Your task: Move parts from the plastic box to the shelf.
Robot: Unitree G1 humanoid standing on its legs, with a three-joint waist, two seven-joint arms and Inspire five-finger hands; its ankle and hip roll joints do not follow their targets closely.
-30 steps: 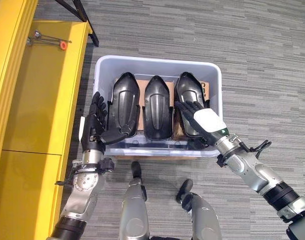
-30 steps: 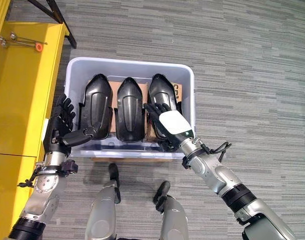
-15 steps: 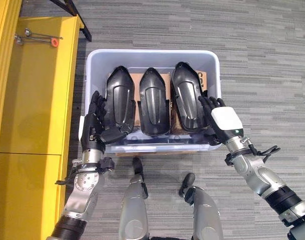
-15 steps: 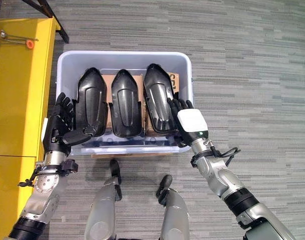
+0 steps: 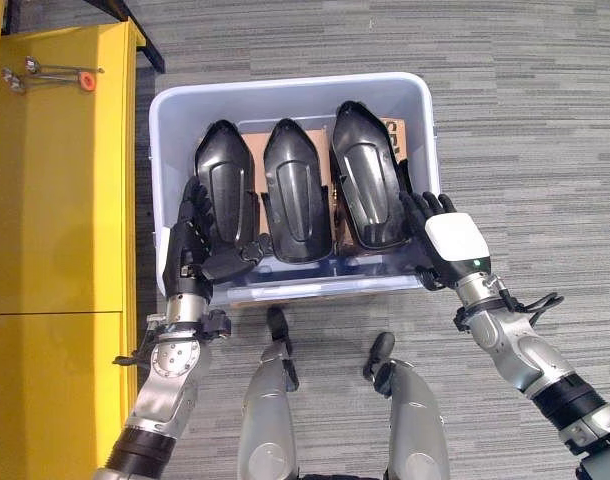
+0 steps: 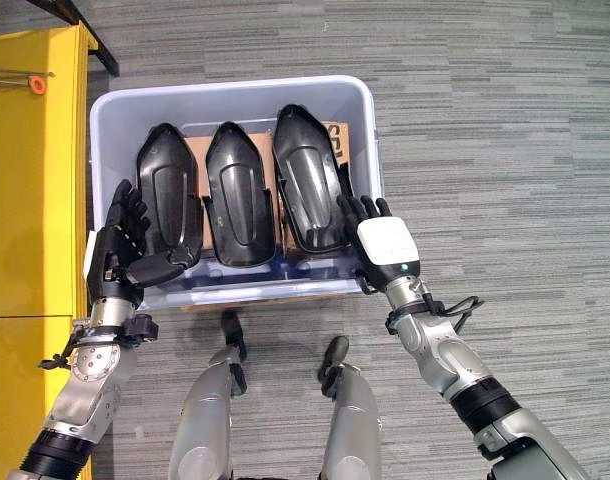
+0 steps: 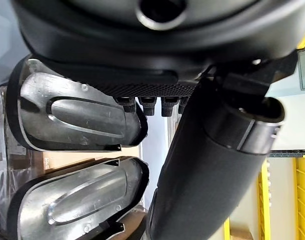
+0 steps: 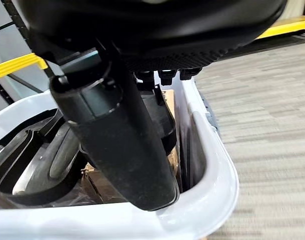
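Robot hands point(image 5: 190, 250) point(image 5: 447, 240), three black parts point(image 5: 297, 190)

From the head, our two eye views look straight down, a small sideways offset apart, sharing the plastic box point(image 5: 290, 180) and yellow shelf point(image 5: 60, 190). Each wrist view looks along its own hand from very close, into that box.

Plastic box point(image 5: 171, 105) is sitting on brown support point(image 5: 525, 120), just right of shelf point(image 5: 55, 200). In box: 3 moulded parts lying side by side, left part point(image 5: 223, 190), mid part point(image 5: 295, 190), right part point(image 5: 367, 185), on cardboard point(image 5: 330, 130). Tool point(image 5: 45, 73) is lying on shelf's far end.
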